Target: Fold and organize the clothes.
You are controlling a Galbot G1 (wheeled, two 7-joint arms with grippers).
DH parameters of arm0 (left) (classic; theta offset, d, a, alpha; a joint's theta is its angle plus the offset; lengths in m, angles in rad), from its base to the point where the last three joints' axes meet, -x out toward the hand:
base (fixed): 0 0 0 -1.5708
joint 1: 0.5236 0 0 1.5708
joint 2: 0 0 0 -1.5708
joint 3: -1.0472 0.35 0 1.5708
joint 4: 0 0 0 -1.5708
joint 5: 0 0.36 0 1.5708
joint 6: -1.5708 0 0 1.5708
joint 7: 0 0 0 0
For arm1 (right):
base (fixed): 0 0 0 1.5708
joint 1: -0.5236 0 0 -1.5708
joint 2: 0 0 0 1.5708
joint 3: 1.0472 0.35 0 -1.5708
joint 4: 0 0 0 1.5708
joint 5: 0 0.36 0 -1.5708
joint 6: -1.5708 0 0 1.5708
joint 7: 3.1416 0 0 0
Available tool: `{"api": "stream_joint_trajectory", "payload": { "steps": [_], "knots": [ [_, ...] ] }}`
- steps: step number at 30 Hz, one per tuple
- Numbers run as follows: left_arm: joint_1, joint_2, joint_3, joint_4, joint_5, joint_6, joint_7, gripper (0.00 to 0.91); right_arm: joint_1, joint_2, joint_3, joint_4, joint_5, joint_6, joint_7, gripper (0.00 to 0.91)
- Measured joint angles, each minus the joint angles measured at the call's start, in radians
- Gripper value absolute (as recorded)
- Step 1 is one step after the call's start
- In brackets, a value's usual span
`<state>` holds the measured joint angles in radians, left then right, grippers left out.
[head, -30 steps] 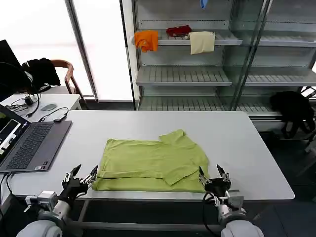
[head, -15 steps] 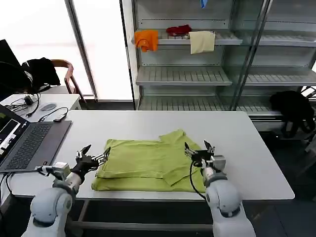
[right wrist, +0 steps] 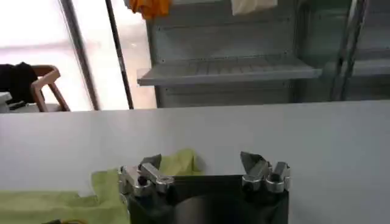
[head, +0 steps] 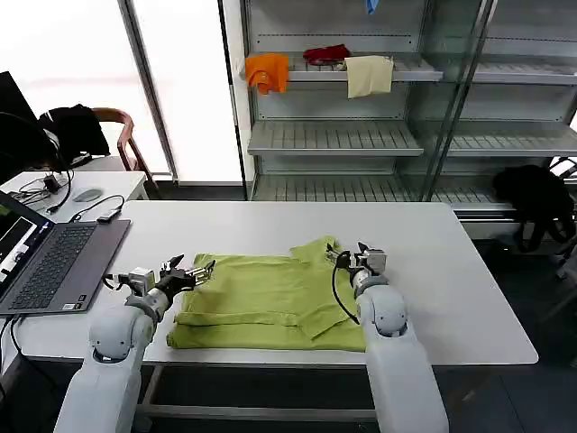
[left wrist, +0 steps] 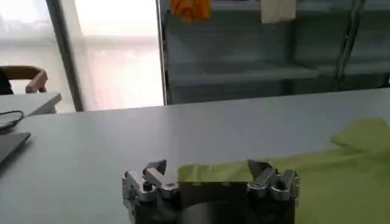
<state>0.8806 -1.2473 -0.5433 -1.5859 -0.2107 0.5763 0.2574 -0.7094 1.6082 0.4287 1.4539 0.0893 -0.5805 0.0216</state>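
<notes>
Lime-green T-shirt (head: 275, 302) flat on white table (head: 451, 280), near front edge, between the two arms. Partly folded: sleeve folded in over the body on the right side, a long fold running across the near half, near hem doubled. Far right corner sticking up in a small peak toward the shelves. Not yet a compact stack; outline wide, roughly rectangular.

Left gripper (head: 192, 271) at far left corner of shirt, jaws spread, nothing held, tips over or touching the cloth edge; cannot tell which from head view. Left wrist view: left gripper (left wrist: 210, 176) fingers apart, green fabric lying between and beyond them, not pinched.

Right gripper (head: 350, 258) at far right of shirt, next to the raised peak, jaws parted, empty. Right wrist view: right gripper (right wrist: 204, 168) open, shirt corner (right wrist: 173, 164) just past one finger, bare table past the other.

Judgement: sleeves and side folds look done; remaining likely one or more cross folds, far edge to near edge or the reverse, then smoothing and placing tidy. Both grippers look positioned for grasping the two far corners. Roughly mid-task.

Laptop (head: 54, 262) on table's left, well apart from shirt. Shelf unit (head: 361, 135) behind with orange, red and cream cloths, untouched. Black garments on a chair at far left and on the floor at far right, not involved.
</notes>
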Motion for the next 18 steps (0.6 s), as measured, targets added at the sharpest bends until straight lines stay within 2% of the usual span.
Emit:
{"api": "stream_joint_trajectory", "payload": {
  "steps": [8, 11, 13, 14, 16, 18],
  "knots": [
    [-0.062, -0.003, 0.014, 0.097, 0.025, 0.001, 0.005, 0.907, 0.060, 0.001, 0.003, -0.092, -0.026, 0.001, -0.007, 0.907],
    [-0.079, -0.004, 0.019, 0.123, 0.035, 0.001, 0.005, 0.836, 0.067, 0.001, 0.004, -0.113, -0.038, 0.001, -0.013, 0.907],
    [-0.086, -0.006, 0.022, 0.138, 0.041, 0.001, 0.006, 0.725, 0.069, 0.001, 0.003, -0.123, -0.045, 0.001, -0.017, 0.796],
    [-0.090, -0.007, 0.023, 0.145, 0.043, 0.001, 0.006, 0.645, 0.071, 0.001, 0.002, -0.128, -0.049, 0.001, -0.020, 0.655],
    [-0.095, -0.009, 0.024, 0.154, 0.045, 0.001, 0.007, 0.605, 0.072, 0.001, -0.002, -0.137, -0.057, 0.001, -0.026, 0.484],
    [-0.100, -0.012, 0.026, 0.162, 0.048, 0.001, 0.007, 0.504, 0.073, 0.001, -0.005, -0.147, -0.067, 0.001, -0.033, 0.302]
  ]
}}
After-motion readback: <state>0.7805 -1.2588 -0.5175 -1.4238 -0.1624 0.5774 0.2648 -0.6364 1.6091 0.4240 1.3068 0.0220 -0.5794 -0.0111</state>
